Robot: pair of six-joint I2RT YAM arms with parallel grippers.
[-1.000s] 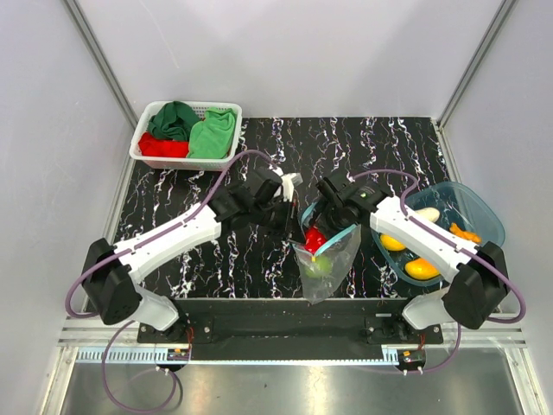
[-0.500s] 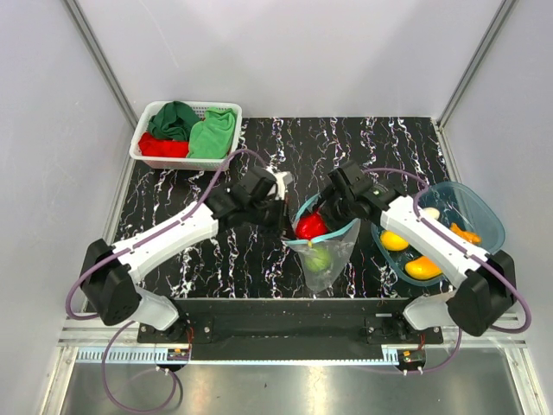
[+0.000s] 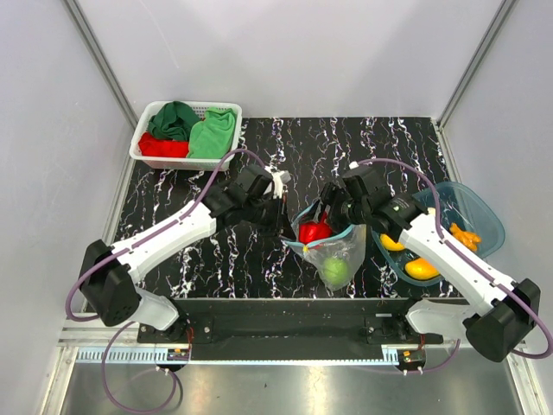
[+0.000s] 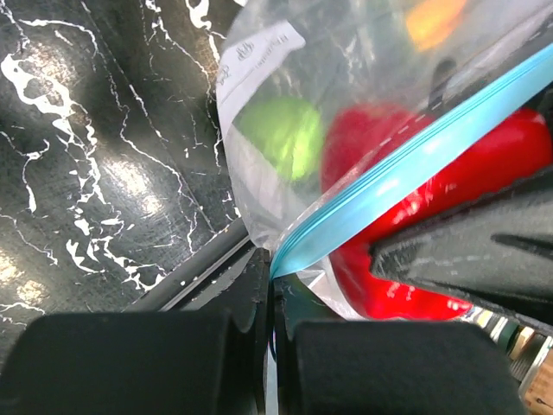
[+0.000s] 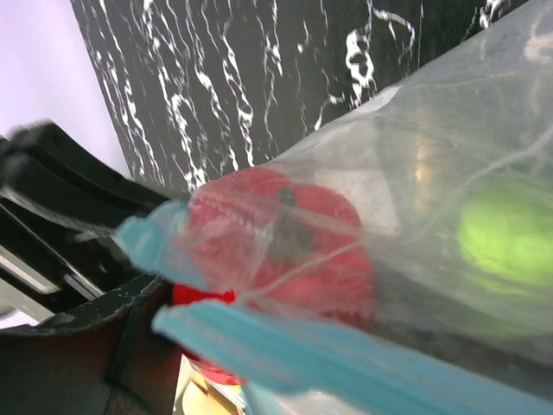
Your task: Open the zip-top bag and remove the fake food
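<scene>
Clear bag (image 4: pixel 259 95) pinched in left claw (image 4: pixel 270 275).

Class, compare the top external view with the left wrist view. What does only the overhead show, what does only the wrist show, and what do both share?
Only the overhead: the white basket of red and green cloths, and the teal tub holding yellow pieces.
Only the left wrist: the left gripper pinched shut on the end of the blue zip strip, and a white label on the bag.
Both: the zip-top bag, its red piece and green piece, and the marbled table.
</scene>
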